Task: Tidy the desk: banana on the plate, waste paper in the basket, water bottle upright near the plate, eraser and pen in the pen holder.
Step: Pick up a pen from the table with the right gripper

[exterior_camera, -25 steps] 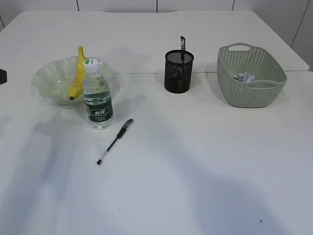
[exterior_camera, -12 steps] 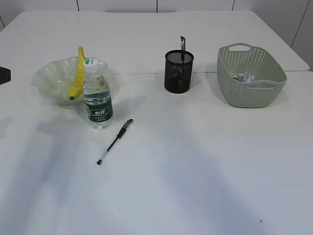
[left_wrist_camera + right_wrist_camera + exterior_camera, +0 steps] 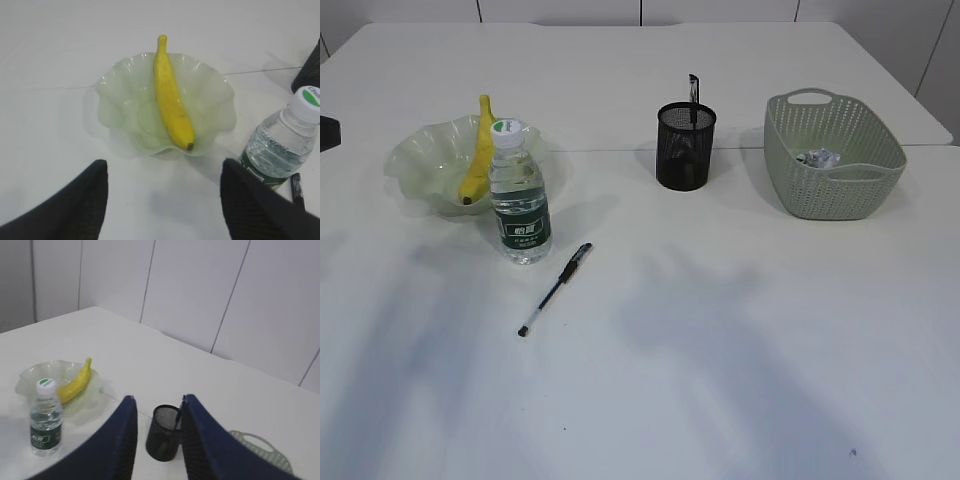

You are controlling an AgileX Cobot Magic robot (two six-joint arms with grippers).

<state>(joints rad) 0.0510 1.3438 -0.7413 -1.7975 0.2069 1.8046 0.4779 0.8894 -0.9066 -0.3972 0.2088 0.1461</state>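
From my left wrist camera, the left jaws [image 3: 162, 200] stand spread wide and hold nothing. Straight ahead of them, past a strip of bare table [image 3: 740, 350], sits the plate [image 3: 117, 95] with the banana [image 3: 171, 100] lying along its middle. Ahead and to the right of these jaws the water bottle [image 3: 280, 145] stands upright just beside the plate's rim, and the tip of the loose pen [image 3: 298, 186] shows beside its base. That bottle narrows my room on the right; the left side is open.

The right jaws [image 3: 157, 440] are parted, with nothing between them, well above the table. The pen holder [image 3: 164, 432] shows in the gap between them, ahead and below, with a dark pen clip [image 3: 176, 419] standing in it. The bottle and plate lie ahead to their left, the basket [image 3: 255, 445] rim ahead to their right.

In the exterior view the loose pen lies flat in the open, just beside the bottle's base and well apart from the holder. The waste paper [image 3: 817, 158] rests inside the basket. I cannot make out the eraser.
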